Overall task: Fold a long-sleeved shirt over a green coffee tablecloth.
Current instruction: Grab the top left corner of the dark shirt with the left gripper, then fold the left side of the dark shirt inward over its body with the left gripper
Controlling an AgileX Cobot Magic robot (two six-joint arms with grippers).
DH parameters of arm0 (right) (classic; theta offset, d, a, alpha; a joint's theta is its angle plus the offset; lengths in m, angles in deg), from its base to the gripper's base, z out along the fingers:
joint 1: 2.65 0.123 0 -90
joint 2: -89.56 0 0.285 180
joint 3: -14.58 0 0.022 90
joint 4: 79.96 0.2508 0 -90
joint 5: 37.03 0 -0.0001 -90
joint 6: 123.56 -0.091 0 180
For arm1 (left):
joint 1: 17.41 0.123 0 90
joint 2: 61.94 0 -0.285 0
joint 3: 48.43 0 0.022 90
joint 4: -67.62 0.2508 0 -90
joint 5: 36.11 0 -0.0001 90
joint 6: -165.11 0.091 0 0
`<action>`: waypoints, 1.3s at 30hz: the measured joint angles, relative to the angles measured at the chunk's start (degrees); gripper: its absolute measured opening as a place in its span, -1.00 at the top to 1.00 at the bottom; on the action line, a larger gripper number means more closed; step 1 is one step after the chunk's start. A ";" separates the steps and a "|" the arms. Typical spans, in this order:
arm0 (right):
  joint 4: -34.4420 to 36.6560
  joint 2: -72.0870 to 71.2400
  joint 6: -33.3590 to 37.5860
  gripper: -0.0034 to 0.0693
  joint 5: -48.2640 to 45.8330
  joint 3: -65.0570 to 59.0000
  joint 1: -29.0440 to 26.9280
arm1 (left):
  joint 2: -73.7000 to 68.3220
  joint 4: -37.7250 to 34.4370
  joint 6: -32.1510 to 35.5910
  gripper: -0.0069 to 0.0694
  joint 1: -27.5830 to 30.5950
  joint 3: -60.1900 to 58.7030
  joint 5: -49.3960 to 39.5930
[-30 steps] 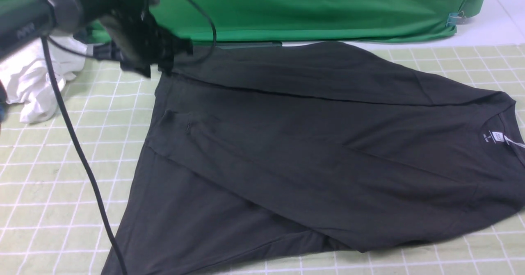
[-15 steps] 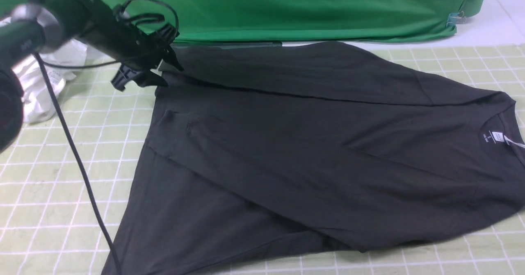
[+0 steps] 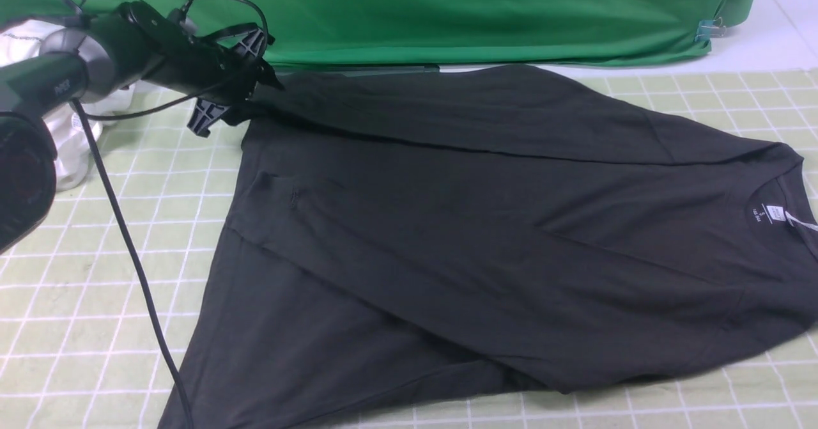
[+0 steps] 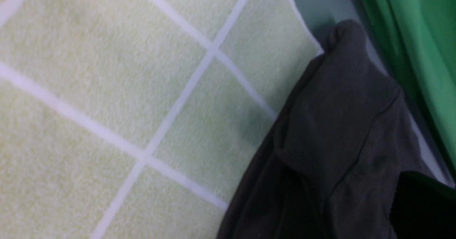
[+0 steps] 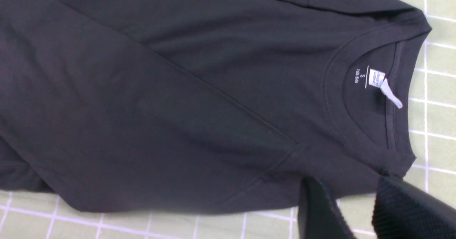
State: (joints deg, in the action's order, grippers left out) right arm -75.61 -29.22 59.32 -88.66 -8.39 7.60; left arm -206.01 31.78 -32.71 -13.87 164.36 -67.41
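The long-sleeved shirt [image 3: 486,224] lies spread on the green coffee tablecloth [image 3: 77,288], sleeves folded across its body, its white neck label [image 3: 775,213] at the right. My left gripper [image 3: 252,100] is open and low at the shirt's far-left corner. In the left wrist view that corner [image 4: 338,118] lies flat on the tablecloth [image 4: 107,89], with one dark finger [image 4: 424,210] beside it. My right gripper [image 5: 347,185] is open, hovering over the shirt's [image 5: 178,107] shoulder edge near the collar and label [image 5: 377,78]. It holds nothing and is out of the front view.
A white garment [image 3: 64,141] lies crumpled at the far left behind the left arm. A deep-green drape [image 3: 479,13] hangs along the back, clipped at its right end [image 3: 709,31]. The left arm's black cable [image 3: 128,243] trails over the tablecloth.
My left gripper has swung down and tilted from above the shirt's far-left corner to low beside it. The shirt has not moved.
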 joint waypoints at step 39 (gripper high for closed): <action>0.00 0.00 0.60 0.25 -1.10 -0.02 0.00 | 20.26 -11.01 16.42 0.77 1.34 -1.47 -22.96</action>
State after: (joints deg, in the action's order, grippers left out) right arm -75.61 -29.22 59.92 -89.76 -8.41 7.60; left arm -185.75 20.77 -16.29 -12.53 162.89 -90.38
